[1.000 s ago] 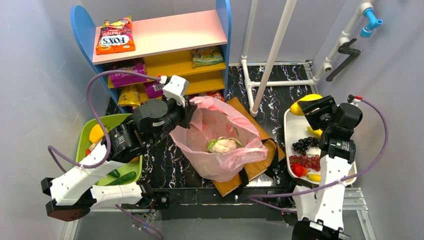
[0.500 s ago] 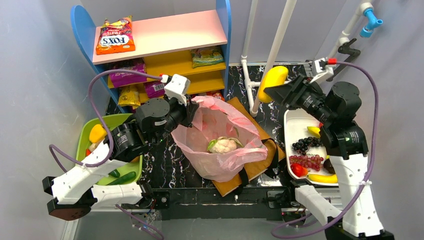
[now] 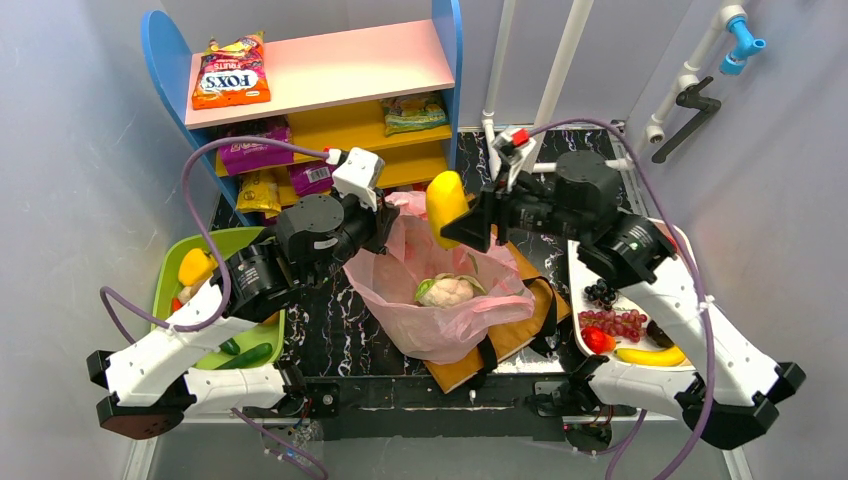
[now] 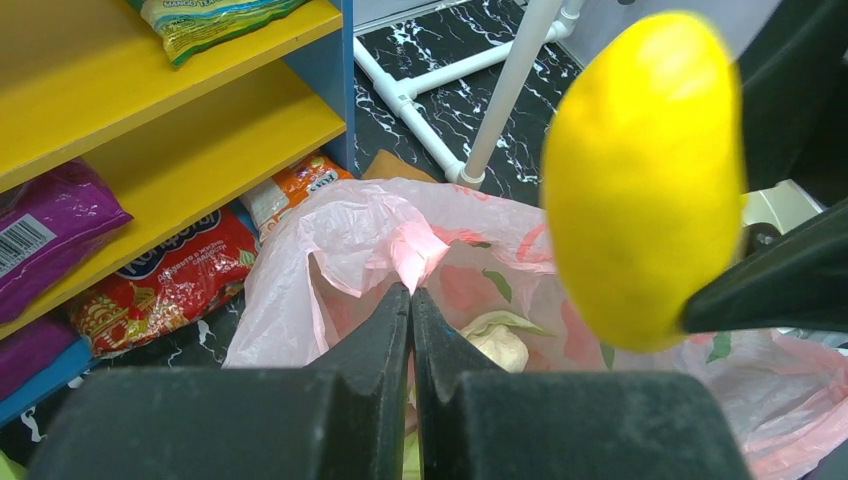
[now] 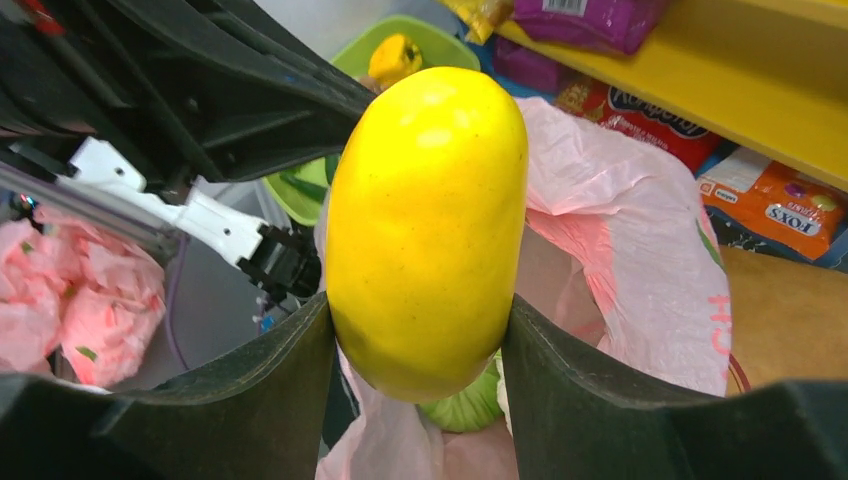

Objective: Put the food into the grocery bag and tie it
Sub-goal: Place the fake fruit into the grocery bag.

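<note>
The pink grocery bag (image 3: 440, 325) stands open mid-table, a green-and-white cauliflower (image 3: 447, 291) lying inside. My left gripper (image 3: 385, 222) is shut on the bag's back-left rim (image 4: 415, 250), holding it up. My right gripper (image 3: 455, 225) is shut on a yellow mango (image 3: 445, 205), which hangs over the bag's mouth, just right of the left gripper. In the right wrist view the mango (image 5: 425, 220) fills the gap between both fingers, with the cauliflower (image 5: 462, 408) and pink bag (image 5: 620, 200) below. The left wrist view shows the mango (image 4: 645, 180) close on its right.
A blue-sided shelf (image 3: 330, 70) with snack packets stands behind the bag. A green bin (image 3: 175, 270) of vegetables sits left. At the right is a white tray (image 3: 588, 245) with grapes (image 3: 600, 291), strawberry and banana. A brown paper bag (image 3: 525, 325) lies under the pink bag. White pipes (image 3: 545, 95) rise behind.
My right arm has swung left from over the white tray to above the bag's mouth, carrying the mango. The left gripper has kept its hold on the rim.
</note>
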Robot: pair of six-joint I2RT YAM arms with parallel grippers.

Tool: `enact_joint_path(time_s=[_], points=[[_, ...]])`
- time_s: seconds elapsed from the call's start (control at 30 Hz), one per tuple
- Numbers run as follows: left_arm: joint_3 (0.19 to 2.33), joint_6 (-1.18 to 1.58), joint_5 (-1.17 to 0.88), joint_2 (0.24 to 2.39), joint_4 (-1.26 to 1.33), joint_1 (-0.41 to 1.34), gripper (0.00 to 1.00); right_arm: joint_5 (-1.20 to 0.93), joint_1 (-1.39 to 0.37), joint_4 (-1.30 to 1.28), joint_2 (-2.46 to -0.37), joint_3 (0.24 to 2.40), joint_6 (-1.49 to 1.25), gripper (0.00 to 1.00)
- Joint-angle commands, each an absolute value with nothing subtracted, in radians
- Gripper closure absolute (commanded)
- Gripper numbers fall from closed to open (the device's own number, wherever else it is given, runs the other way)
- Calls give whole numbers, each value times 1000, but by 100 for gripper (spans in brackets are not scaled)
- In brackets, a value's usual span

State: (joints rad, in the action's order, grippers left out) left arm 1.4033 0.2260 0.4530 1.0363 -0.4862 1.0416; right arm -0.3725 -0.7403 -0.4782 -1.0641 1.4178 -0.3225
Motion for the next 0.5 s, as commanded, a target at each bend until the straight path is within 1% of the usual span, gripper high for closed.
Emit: enact_joint_path(time_s=[0.0, 0.1, 0.23, 0.27, 0.33, 0.37, 0.47], points=[[1438, 221, 472, 1026, -500, 1034, 100, -342, -792, -495, -1117, 1459, -211, 66], [1450, 218, 474, 1028, -511, 1034, 100, -337, -815, -511, -1144, 1452, -194, 65], [1456, 216, 475, 1031, -514, 1034, 100, -311, -830, -512, -1154, 1426, -189, 59], [1456, 215, 475, 1032, -513, 1034, 100, -310, -832, -511, -1155, 1422, -190, 55], [1459, 215, 475, 1037, -512, 1034, 100, -301, -836, -513, -1157, 1415, -196, 36], [1461, 215, 474, 1038, -513, 1034, 100, -292, -836, -516, -1157, 1414, -202, 32], [1465, 215, 471, 1044, -514, 1034, 100, -264, -839, -531, -1162, 1418, -216, 26]])
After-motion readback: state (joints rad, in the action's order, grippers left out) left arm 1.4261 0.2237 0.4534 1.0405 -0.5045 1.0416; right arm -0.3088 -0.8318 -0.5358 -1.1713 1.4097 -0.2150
